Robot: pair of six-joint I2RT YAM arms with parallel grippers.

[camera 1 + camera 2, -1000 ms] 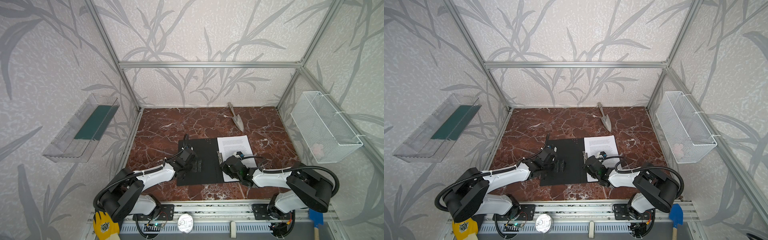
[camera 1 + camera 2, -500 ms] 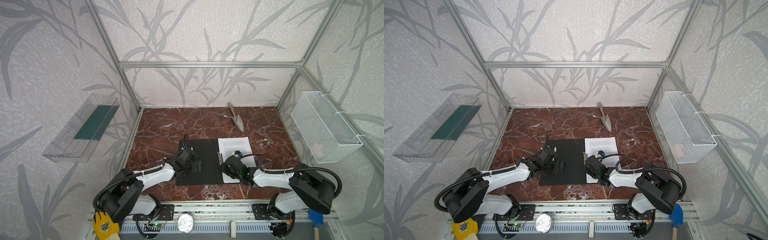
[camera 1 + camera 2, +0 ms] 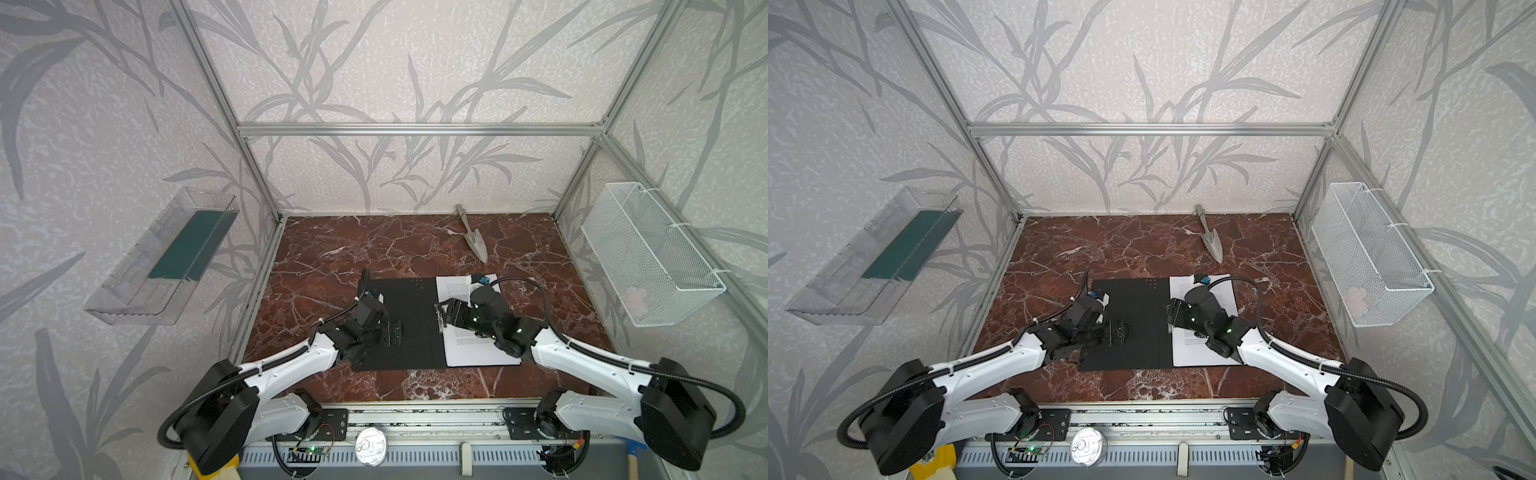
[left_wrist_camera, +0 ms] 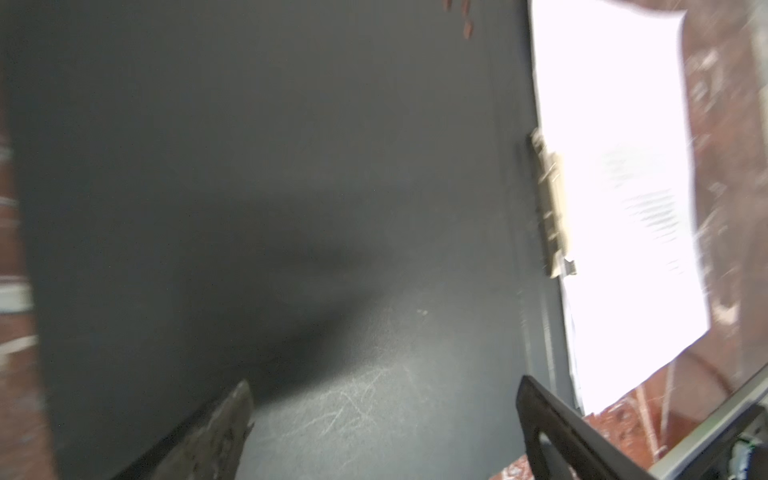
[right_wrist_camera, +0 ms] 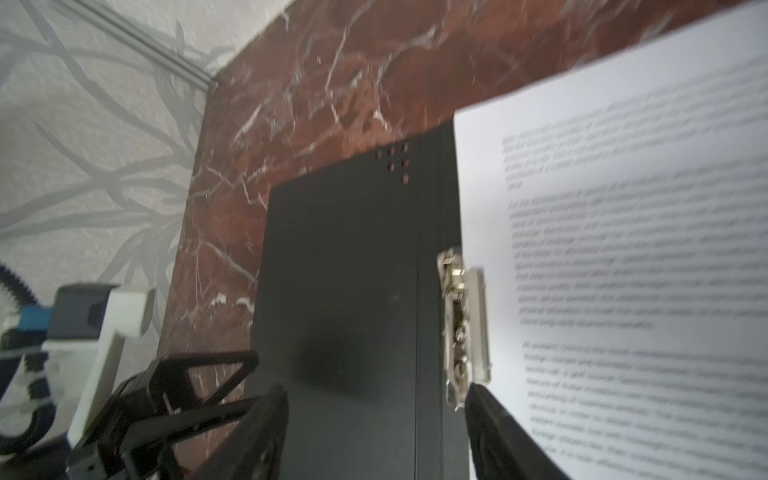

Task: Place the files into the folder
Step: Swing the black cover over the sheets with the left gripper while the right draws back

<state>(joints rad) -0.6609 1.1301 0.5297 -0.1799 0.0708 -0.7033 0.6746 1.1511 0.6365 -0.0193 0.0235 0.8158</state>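
Note:
The black folder (image 3: 411, 324) (image 3: 1142, 316) lies open and flat on the marble table. The files (image 3: 478, 349) (image 3: 1196, 349), white printed sheets, cover its right half. A metal clip (image 5: 461, 324) (image 4: 550, 208) on the spine sits at the sheets' (image 5: 623, 249) inner edge. My right gripper (image 3: 442, 313) (image 5: 376, 390) hangs open over the spine, one finger next to the clip's near end, nothing between the jaws. My left gripper (image 3: 395, 332) (image 4: 384, 386) is wide open just above the bare left flap (image 4: 291, 166), holding nothing.
A metal trowel (image 3: 471, 237) lies at the back of the table. A white wire basket (image 3: 648, 253) hangs on the right wall. A clear tray (image 3: 166, 257) holding a dark green pad hangs on the left wall. Aluminium frame posts edge the table.
My right gripper has gone from shut to open beside the clip. The left arm's elbow has moved outward, its gripper staying over the left flap, still open.

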